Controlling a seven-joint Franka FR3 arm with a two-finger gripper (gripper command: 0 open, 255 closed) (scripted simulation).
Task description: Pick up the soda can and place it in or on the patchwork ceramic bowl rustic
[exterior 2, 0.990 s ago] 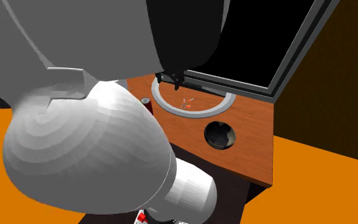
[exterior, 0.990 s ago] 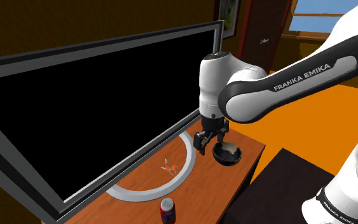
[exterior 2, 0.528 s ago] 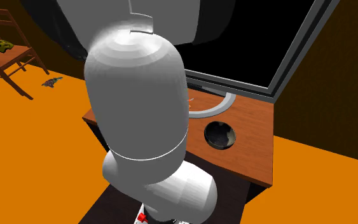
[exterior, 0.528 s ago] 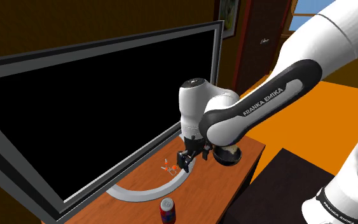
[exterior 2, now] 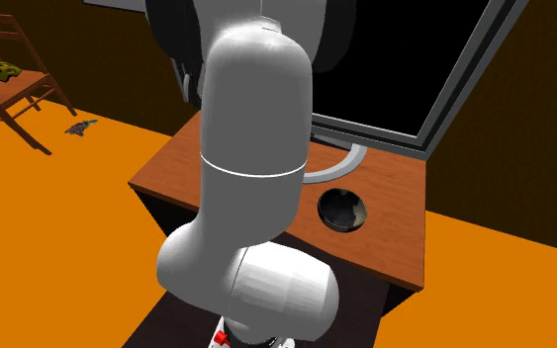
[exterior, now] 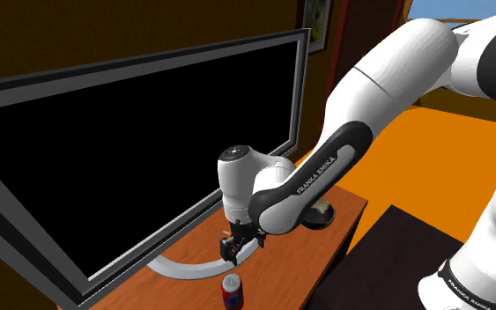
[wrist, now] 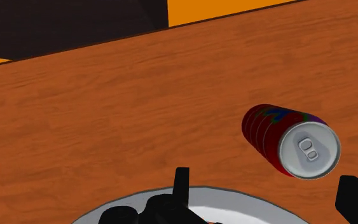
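Observation:
The soda can (exterior: 231, 293) is red with a silver top and stands upright near the wooden table's front edge. My black gripper (exterior: 234, 249) hangs just above and behind it, over the white stand ring. In the wrist view the can (wrist: 292, 140) lies just beyond my fingertips, nearer one finger (wrist: 355, 197) than the other finger (wrist: 182, 184). The fingers stand apart with nothing between them. The dark bowl (exterior 2: 343, 209) sits on the table's far end, away from the can; in the shoulder view the forearm covers only its left edge.
A large black screen (exterior: 122, 150) runs along the back of the table (exterior 2: 395, 188), on a white curved stand base (exterior: 184, 267). The stand ring lies close behind the can (wrist: 139, 35). A wooden chair (exterior 2: 14, 74) stands far off on the orange floor.
The gripper has travelled from beside the bowl toward the shoulder view's lower left, dropping lower and ending close above the can. The can and bowl have stayed put.

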